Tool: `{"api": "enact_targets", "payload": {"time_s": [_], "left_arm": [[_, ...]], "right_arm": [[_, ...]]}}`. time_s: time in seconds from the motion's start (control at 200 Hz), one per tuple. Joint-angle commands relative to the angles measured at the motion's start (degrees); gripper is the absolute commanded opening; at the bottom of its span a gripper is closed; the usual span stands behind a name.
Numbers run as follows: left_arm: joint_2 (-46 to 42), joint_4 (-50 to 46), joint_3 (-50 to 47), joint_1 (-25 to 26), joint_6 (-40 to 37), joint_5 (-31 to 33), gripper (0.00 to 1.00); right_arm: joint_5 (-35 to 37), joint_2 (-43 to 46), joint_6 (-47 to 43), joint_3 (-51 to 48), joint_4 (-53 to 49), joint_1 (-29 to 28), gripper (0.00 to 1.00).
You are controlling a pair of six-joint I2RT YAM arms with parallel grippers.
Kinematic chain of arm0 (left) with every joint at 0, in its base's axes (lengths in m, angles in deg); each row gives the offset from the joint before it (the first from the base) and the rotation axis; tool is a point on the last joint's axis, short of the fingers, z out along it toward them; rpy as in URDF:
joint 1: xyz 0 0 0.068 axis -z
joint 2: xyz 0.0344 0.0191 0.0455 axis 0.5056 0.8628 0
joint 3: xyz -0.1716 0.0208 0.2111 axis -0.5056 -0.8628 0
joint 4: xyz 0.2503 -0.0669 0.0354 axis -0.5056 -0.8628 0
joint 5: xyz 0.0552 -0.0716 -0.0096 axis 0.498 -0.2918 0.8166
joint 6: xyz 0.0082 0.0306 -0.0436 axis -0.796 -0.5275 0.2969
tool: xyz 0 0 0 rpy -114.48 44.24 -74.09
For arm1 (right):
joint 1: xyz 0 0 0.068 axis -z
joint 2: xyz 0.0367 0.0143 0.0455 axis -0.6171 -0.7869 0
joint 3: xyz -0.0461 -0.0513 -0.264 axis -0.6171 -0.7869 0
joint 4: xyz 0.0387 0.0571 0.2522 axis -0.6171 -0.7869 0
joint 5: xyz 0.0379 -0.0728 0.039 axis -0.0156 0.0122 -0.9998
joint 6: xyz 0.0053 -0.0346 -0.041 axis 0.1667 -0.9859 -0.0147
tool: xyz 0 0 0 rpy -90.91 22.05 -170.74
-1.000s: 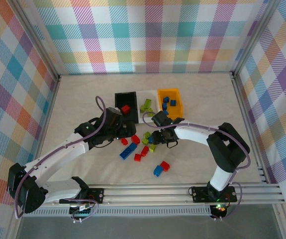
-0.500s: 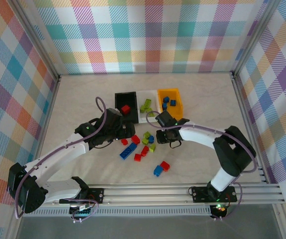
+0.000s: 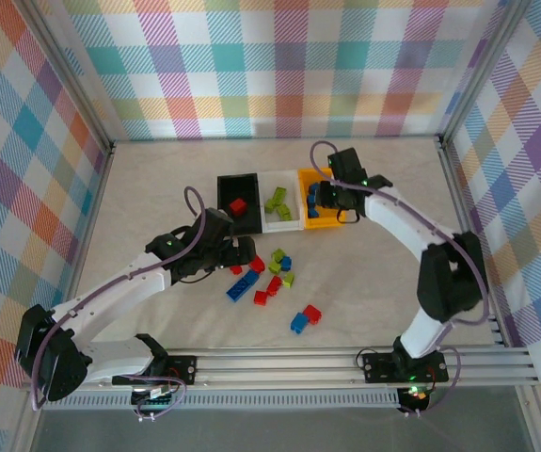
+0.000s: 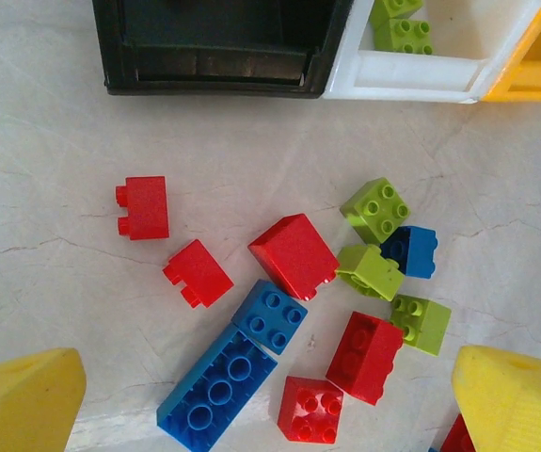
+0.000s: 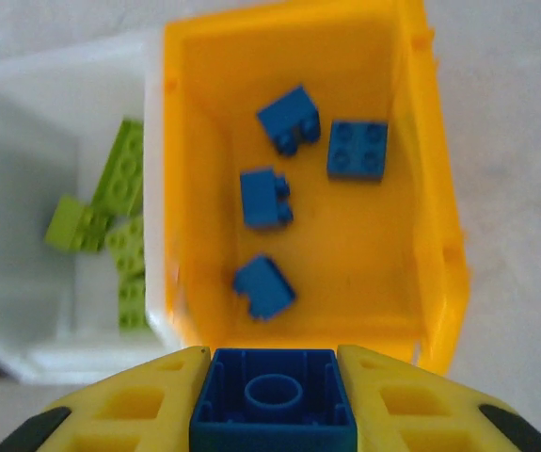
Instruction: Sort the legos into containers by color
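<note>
Right claw (image 5: 273, 407) clamped on a blue brick (image 5: 272, 388), hanging over the near wall of the orange-yellow bin (image 5: 432, 188), which sits toward the table's (image 3: 157, 188) far edge. My worry: if I release here, it clips the rim and bounces out or into the white bin (image 5: 16, 311). Left claw (image 4: 270, 405) spread wide over the loose legos (image 4: 294, 254).

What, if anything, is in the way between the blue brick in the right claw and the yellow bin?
Nothing visible. The right claw holds the blue brick over the yellow bin, whose top is open. Four other bricks, all blue, already lie inside, with bare floor left between them.
</note>
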Motion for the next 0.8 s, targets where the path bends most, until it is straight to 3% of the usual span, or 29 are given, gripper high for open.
{"api": "enact_targets", "payload": {"time_s": [0.0, 0.155, 0.26, 0.36, 0.53, 0.795], "left_arm": [[0.29, 0.24, -1.08, 0.58, 0.15, -0.59, 1.00], [0.07, -0.35, -1.25, 0.91, -0.13, -0.36, 1.00], [-0.16, -0.32, -1.86, 0.92, -0.08, -0.63, 1.00], [-0.03, -0.31, -1.83, 0.94, -0.37, -1.02, 1.00], [0.32, -0.67, -0.94, 1.82, -1.21, -0.78, 1.00], [3.96, -1.89, 0.95, 6.75, -1.56, 1.81, 1.00]], "right_arm": [[0.74, -7.00, -1.12, 6.00, -3.08, 0.93, 0.33], [1.13, -13.97, -0.49, 12.33, -4.43, 1.66, 0.40], [0.53, -15.72, -0.20, 14.69, -4.83, 1.92, 0.59], [-0.27, -13.44, 0.70, 13.62, -3.40, 1.85, 0.69], [-2.03, -4.83, 2.23, 4.23, 1.78, 0.48, 0.78], [-2.73, 10.36, 5.10, -18.05, 7.74, -6.31, 0.80]]}}
